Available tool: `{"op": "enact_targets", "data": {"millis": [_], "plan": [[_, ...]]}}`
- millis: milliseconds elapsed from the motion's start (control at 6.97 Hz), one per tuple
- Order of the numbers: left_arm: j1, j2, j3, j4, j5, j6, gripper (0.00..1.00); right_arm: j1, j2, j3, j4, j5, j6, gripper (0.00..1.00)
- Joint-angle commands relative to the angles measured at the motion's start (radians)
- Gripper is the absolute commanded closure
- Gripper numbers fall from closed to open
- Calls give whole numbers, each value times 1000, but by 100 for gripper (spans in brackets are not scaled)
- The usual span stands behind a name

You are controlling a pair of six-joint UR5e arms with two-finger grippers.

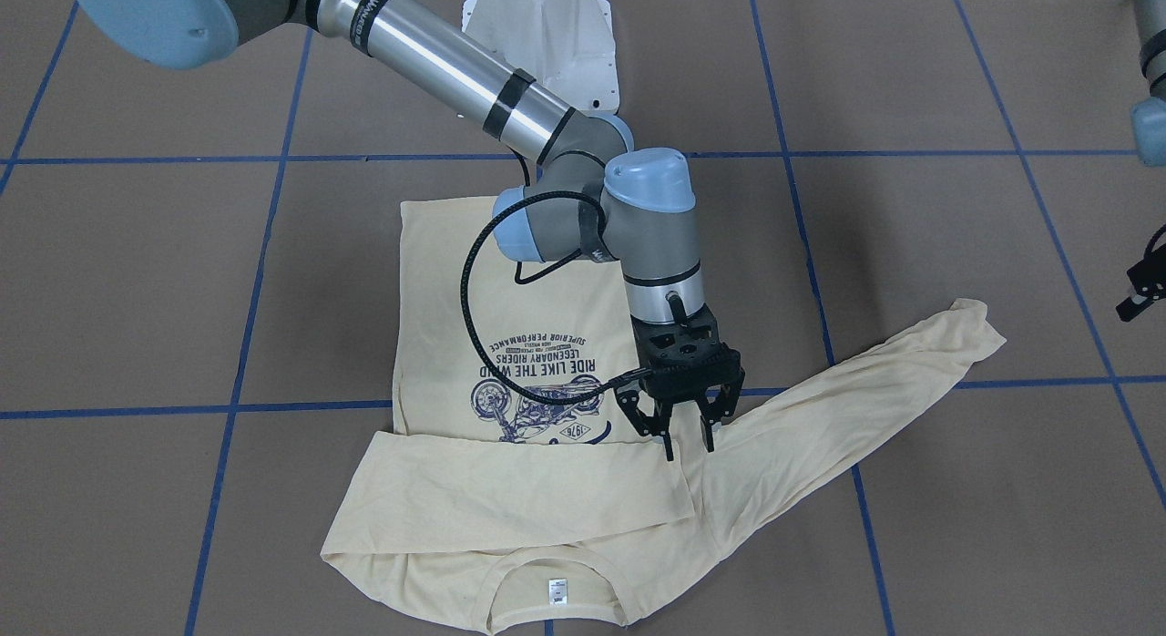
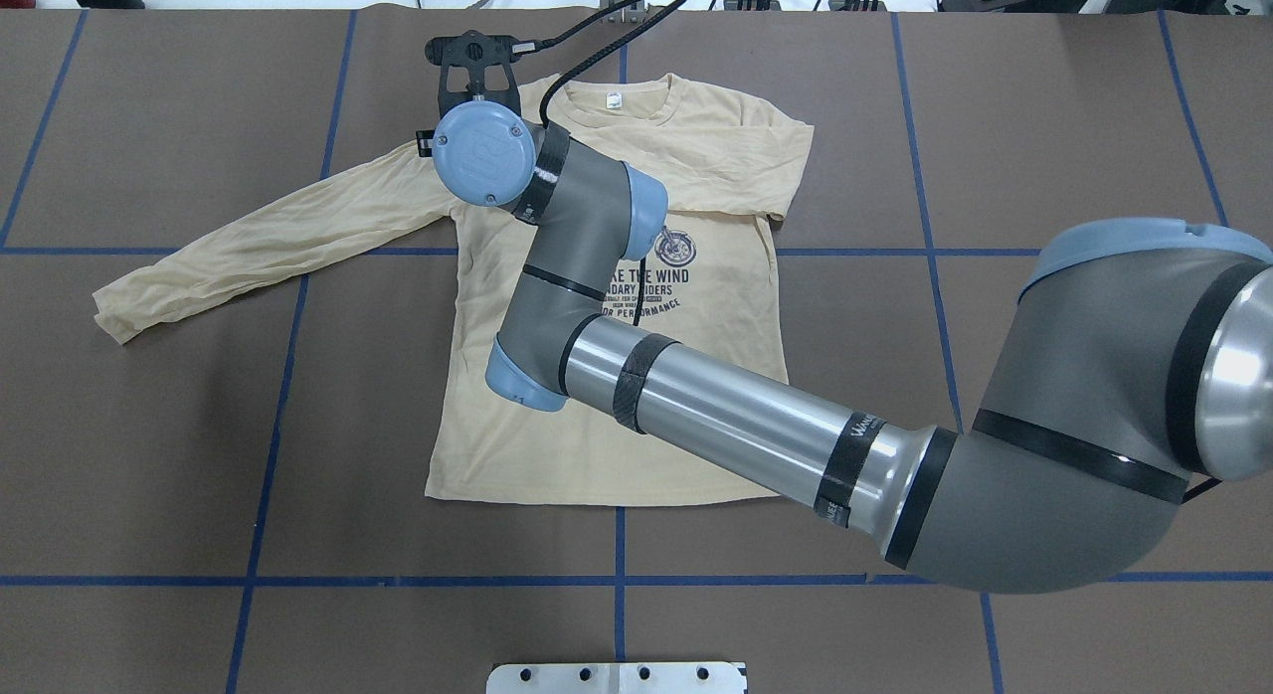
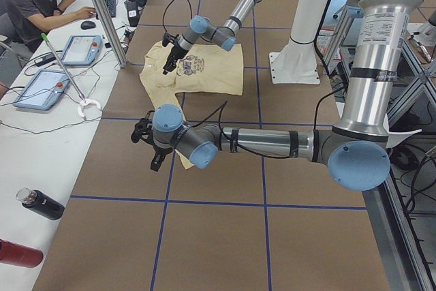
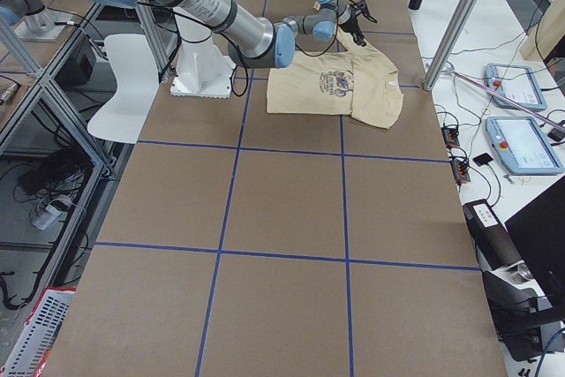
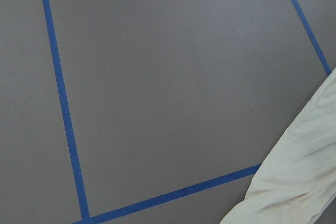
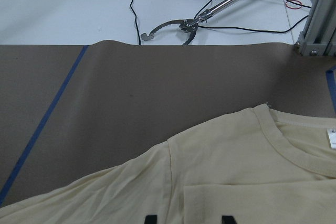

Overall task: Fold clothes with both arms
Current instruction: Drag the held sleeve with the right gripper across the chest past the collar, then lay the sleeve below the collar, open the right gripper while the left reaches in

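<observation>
We see the T-shirt (image 2: 517,445) flat on the bench (image 2: 149,426), print (image 1: 537,381) up, hem toward the robot, collar & neck tag (image 1: 557,590) at the far side. The sleeve on the robot's right (image 1: 510,499) lies folded across the chest, covering the top of the print. The sleeve on the robot's left (image 2: 249,247) lies stretched out to the left, its cuff slanting back toward the robot.

The R arm (image 2: 736,416) reaches across the shirt body, w/ the R gripper (image 1: 690,445) pointing down at the left shoulder, where that sleeve joins the body. Its jaws stand apart w/ nothing btwn them. The fingertips (image 6: 150,219) are over cloth, but we can't tell if they touch.

The L gripper (image 3: 153,155) hangs over bare bench near the left cuff; it's spread wide. Its wrist cam shows brown bench, blue tape lines (image 5: 58,103) & the sleeve end in the corner.
</observation>
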Motion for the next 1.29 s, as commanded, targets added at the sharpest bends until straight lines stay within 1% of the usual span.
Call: {"op": "enact_targets", "data": {"millis": [0, 143, 287, 430, 574, 717, 861, 1004, 1147], "plan": [[12, -20, -13, -6, 3, -85, 0, 6, -1, 20, -10, 20, 3, 1], [29, -21, -15, -26, 20, -112, 0, 24, -34, 109, -79, 61, 4, 1], [66, -20, -45, -31, 94, -192, 0, 57, -101, 289, -254, 134, -6, 1], [125, -9, -85, -58, 159, -312, 0, 91, -181, 436, -347, 217, -12, 1], [177, 12, -104, -99, 194, -412, 0, 125, -247, 522, -400, 292, -19, 1], [246, 41, -106, -163, 257, -534, 0, 157, -293, 578, -432, 346, -35, 1], [321, 72, -104, -223, 325, -661, 0, 194, -345, 648, -501, 401, -83, 1], [386, 96, -104, -241, 409, -726, 0, 217, -396, 725, -568, 414, -147, 1], [440, 115, -104, -244, 478, -791, 1, 231, -460, 795, -581, 420, -170, 1]]}}
